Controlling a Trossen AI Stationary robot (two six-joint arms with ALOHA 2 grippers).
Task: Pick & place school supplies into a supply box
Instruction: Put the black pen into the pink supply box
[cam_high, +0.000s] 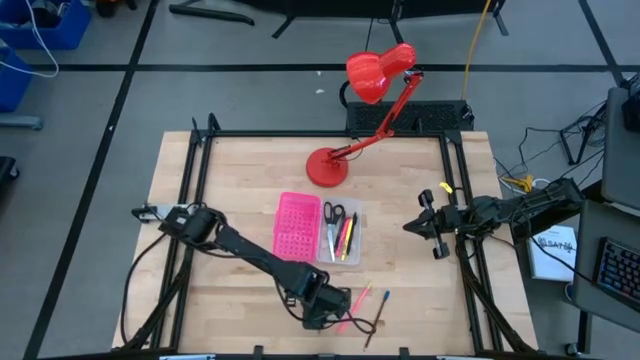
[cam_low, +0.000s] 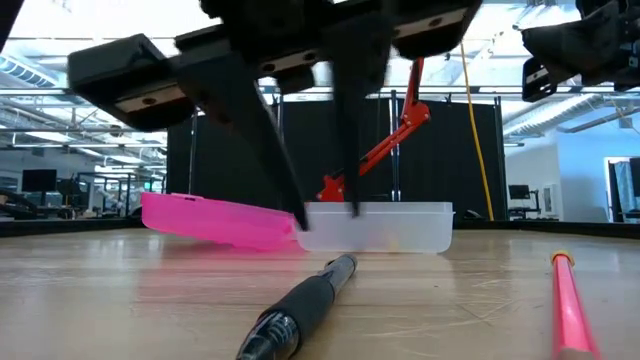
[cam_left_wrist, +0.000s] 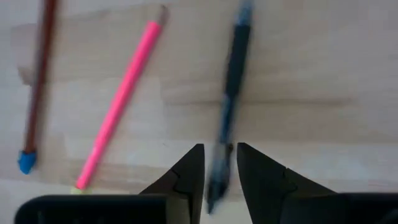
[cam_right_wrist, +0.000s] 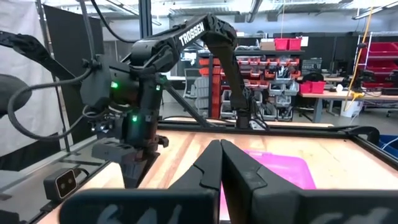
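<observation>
A black pen (cam_left_wrist: 227, 93) lies on the wooden table near its front edge, also close up in the low view (cam_low: 300, 310). My left gripper (cam_left_wrist: 219, 148) points down over it, open, one finger on each side of the pen's end. In the low view its fingertips (cam_low: 325, 212) hang a little above the table. A pink pen (cam_left_wrist: 121, 102) and a brown pencil with a blue tip (cam_left_wrist: 37, 87) lie beside it. The supply box (cam_high: 320, 228) lies open mid-table, scissors and pens in its clear half (cam_high: 340, 232). My right gripper (cam_right_wrist: 221, 162) waits shut at the table's right side (cam_high: 425, 225).
A red desk lamp (cam_high: 375, 100) stands at the far middle, its round base (cam_high: 327, 167) just behind the box. The box's pink half (cam_high: 297, 225) lies flat to the left. A black frame rail (cam_high: 190, 200) runs along the table's sides.
</observation>
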